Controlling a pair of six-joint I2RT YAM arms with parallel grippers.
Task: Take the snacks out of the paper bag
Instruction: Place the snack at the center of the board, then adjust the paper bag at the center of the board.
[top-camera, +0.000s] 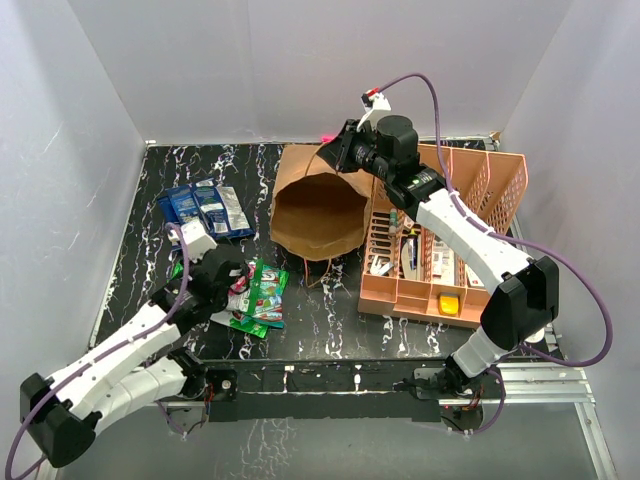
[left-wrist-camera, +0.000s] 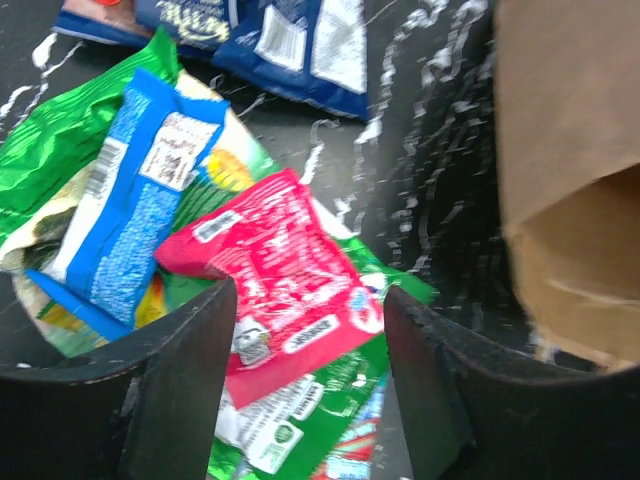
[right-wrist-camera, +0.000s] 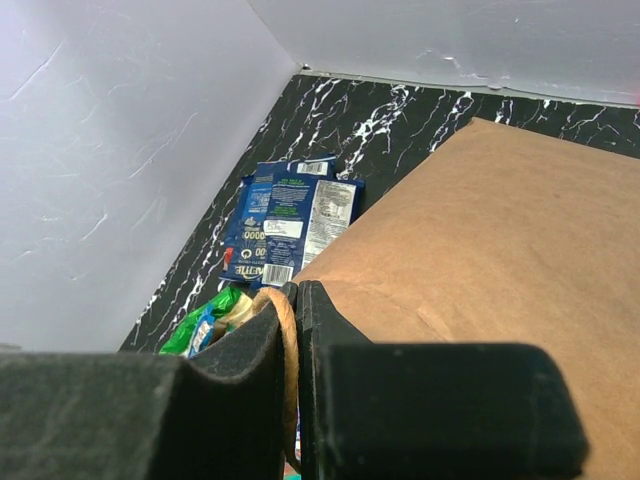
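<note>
The brown paper bag lies on its side with its open mouth toward the arms. My right gripper is at the bag's top rim, and in the right wrist view it is shut on the bag's twisted paper handle. My left gripper hovers over a pile of snacks left of the bag. In the left wrist view it is open, with a red packet lying below between the fingers, a blue packet and green packets beside it. Dark blue packets lie farther back.
A peach lattice basket holding small items stands right of the bag, under my right arm. White walls close in the back and both sides. The bag's side is just right of my left gripper.
</note>
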